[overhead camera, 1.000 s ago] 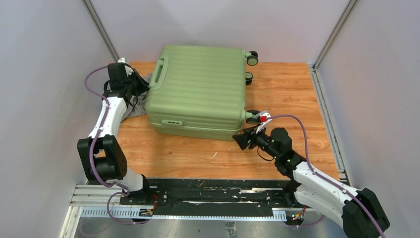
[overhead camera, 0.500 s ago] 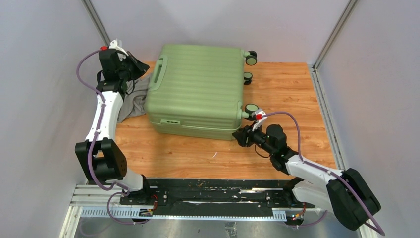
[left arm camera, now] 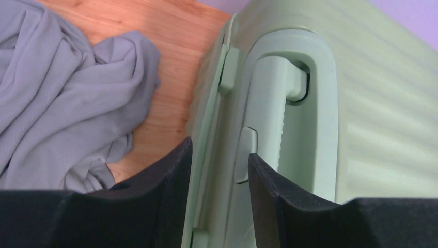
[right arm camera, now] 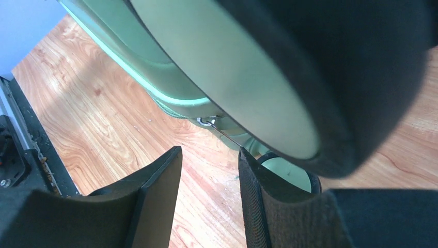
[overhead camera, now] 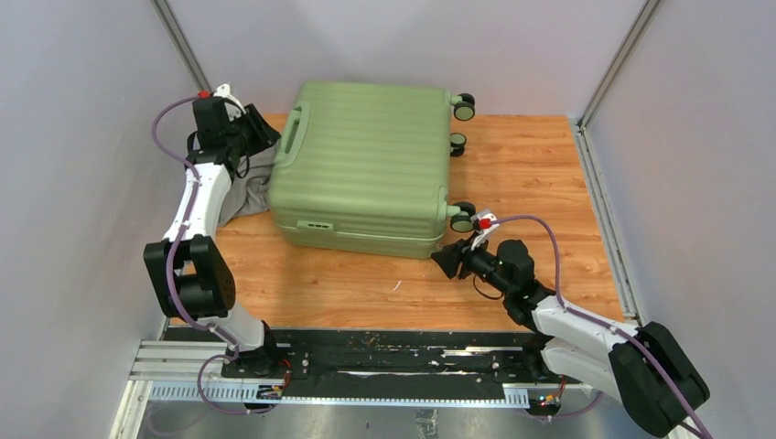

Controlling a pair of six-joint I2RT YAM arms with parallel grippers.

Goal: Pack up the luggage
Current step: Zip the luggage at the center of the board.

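At the left end of the suitcase (overhead camera: 366,160), the left pincer (left arm camera: 219,150) stands partly open, its two black fingers (left arm camera: 170,181) set either side of the shell's rim, just beside the green handle (left arm camera: 268,103). Whether the pads press on the rim cannot be told; nothing is lifted. The right pincer (right arm camera: 209,181) is also parted about halfway and holds nothing. Bare wood shows between its fingers, and it sits low at the case's near right corner, just under a black-and-green wheel (right arm camera: 232,67) that fills the top of the right wrist view, blurred.

The suitcase is closed and lies flat on its broad side toward the back of the bench (overhead camera: 531,174), left of centre. Its ribs run left to right, and so does its long axis, though from above it looks nearly square. The wheeled end points right, with three wheels showing along that side. The handle end points left, toward the left arm. A small lock sits on the near edge. The whole case is turned slightly, its near edge slanting down toward the right.

A crumpled grey cloth (left arm camera: 62,103) lies on the bench against the left end of the case, under the left arm.

The bench top is orange-brown wood grain. Pale, plain walls close it in on three sides, with metal posts in the back corners, and a black rail (overhead camera: 393,352) on a metal frame runs along the near edge, carrying both arm bases.
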